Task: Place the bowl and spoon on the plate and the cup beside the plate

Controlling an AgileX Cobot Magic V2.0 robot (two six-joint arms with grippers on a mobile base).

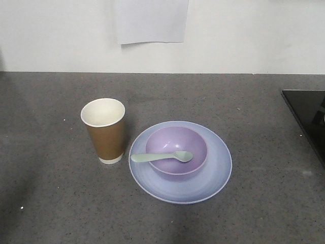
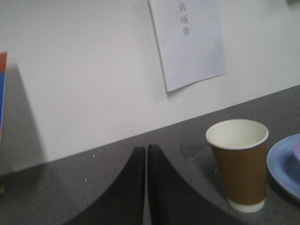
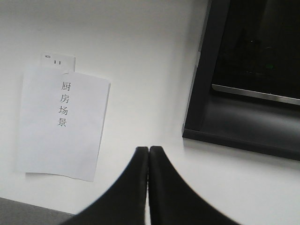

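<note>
Left black curved-fingered gripper (image 2: 146, 152) with jaws pressed together, holding nothing, right black curved-fingered gripper (image 3: 148, 152) likewise closed and empty, both raised

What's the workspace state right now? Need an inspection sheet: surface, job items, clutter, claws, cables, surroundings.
Surface: dark grey speckled countertop, a few pale specks.
Plate: flat on the counter, right of the cup.
Bowl: upright on the plate.
Spoon: lying across the bowl's left rim, handle pointing toward the cup.
Cup: upright, looks empty, beside the plate's edge.
Clutter: nothing seen.
Left claw: shut, empty, off to the cup's side.
Right claw: shut, empty, facing the wall.
Cables: nothing seen.
Surroundings: white wall, printed paper sheet, black panel at the counter's right edge, wall socket.
</note>
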